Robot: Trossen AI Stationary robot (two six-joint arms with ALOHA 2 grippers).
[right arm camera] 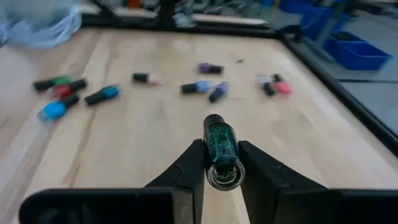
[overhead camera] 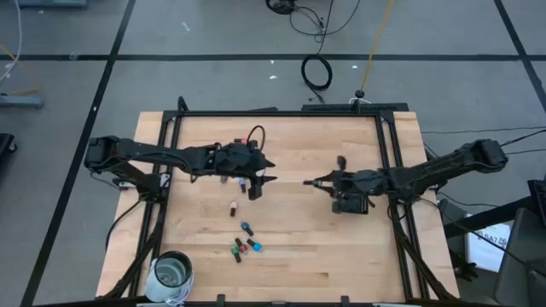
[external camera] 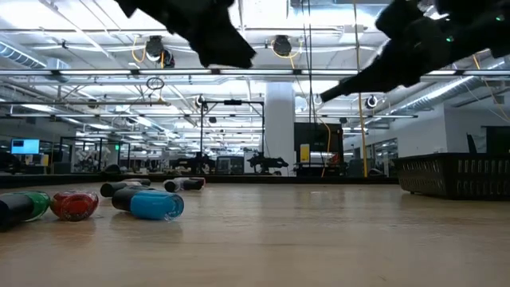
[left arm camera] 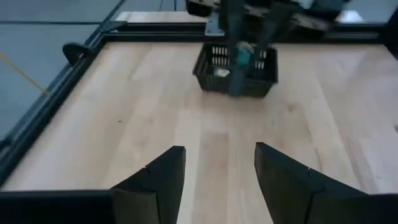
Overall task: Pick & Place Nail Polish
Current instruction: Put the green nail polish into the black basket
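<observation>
Several nail polish bottles lie on their sides on the wooden table: one (overhead camera: 233, 207) near the middle, a cluster (overhead camera: 246, 246) nearer the front, and others (overhead camera: 243, 182) under my left arm. The low view shows a green (external camera: 24, 206), a red (external camera: 74, 205) and a blue one (external camera: 151, 203). My left gripper (overhead camera: 270, 170) hangs open above the table's middle with nothing between its fingers (left arm camera: 219, 152). My right gripper (overhead camera: 310, 182) faces it from the right, shut on a dark teal glitter bottle (right arm camera: 219, 146). My right gripper pinches the teal bottle's glass body (right arm camera: 221, 163) between its two fingers, near the bottle's base. The bottle lies along the fingers, its dark cap (right arm camera: 213, 122) pointing forward past the fingertips toward the table's left. It is held almost level, lifted clear of the table.
A black mesh tray (overhead camera: 351, 204) sits under my right arm at the table's right, with small things inside (left arm camera: 241, 57). A round glass jar (overhead camera: 171, 275) stands at the front left corner. A black frame (overhead camera: 281, 112) borders the table. Bare wood lies between the two grippers.
</observation>
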